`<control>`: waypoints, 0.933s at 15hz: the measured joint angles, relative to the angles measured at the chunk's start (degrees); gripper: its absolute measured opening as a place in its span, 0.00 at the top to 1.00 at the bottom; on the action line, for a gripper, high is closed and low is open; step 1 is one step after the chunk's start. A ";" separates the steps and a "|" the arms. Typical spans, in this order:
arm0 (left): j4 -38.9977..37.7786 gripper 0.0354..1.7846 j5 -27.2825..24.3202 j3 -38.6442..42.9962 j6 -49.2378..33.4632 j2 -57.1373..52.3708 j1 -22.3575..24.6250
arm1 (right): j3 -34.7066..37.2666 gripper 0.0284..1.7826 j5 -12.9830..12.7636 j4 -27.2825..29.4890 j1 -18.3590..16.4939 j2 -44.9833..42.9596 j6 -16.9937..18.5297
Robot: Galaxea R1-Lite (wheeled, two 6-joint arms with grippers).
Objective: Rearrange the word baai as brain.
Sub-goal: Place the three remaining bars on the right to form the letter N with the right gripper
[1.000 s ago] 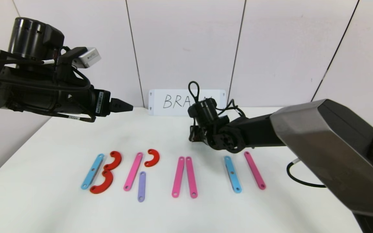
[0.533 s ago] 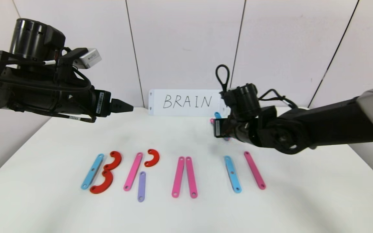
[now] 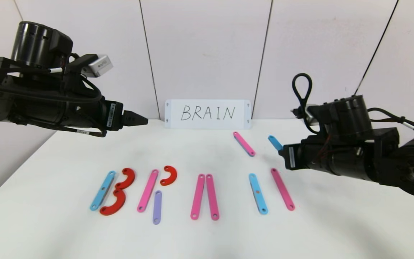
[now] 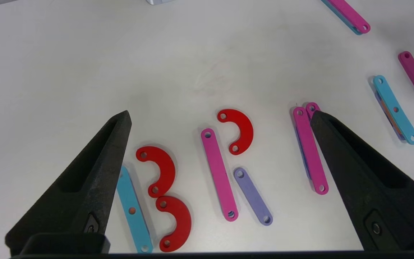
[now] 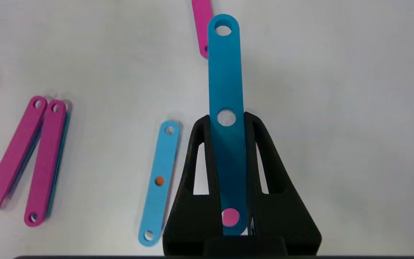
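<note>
The word lies in a row at the front of the table: a light-blue strip (image 3: 102, 190) with two red curves (image 3: 120, 192), a pink strip (image 3: 148, 190) with a red curve (image 3: 169, 175) and a purple strip (image 3: 157, 207), two pink strips (image 3: 205, 196), then a light-blue strip (image 3: 258, 193) and a pink strip (image 3: 282, 189). My right gripper (image 3: 281, 150) hovers above the table's right side, shut on another blue strip (image 5: 225, 72) that sticks out past its fingertips. My left gripper (image 3: 137, 118) hangs open and empty, high over the rear left.
A white card (image 3: 207, 114) with handwritten BRAIN leans on the back wall. One loose pink strip (image 3: 244, 144) lies slanted in front of the card, left of the right gripper. The white table (image 3: 49, 230) ends at the wall panels behind.
My right arm has swung from the table's middle out to the right, carrying the blue strip away from the loose pink strip and uncovering the card. The left arm has not moved.
</note>
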 joint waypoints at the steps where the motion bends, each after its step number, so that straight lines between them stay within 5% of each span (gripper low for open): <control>1: 0.00 0.02 0.00 0.00 0.00 0.00 0.00 | 1.99 0.89 1.99 -0.61 -1.06 -1.13 -1.27; 8: -0.02 0.02 0.00 0.00 0.00 0.09 -0.05 | 12.43 0.89 18.19 -5.34 -10.86 -3.55 -14.65; 14: 0.00 0.02 0.00 0.09 -0.02 0.12 -0.07 | 16.26 0.89 22.10 -7.88 -14.84 -0.18 -19.55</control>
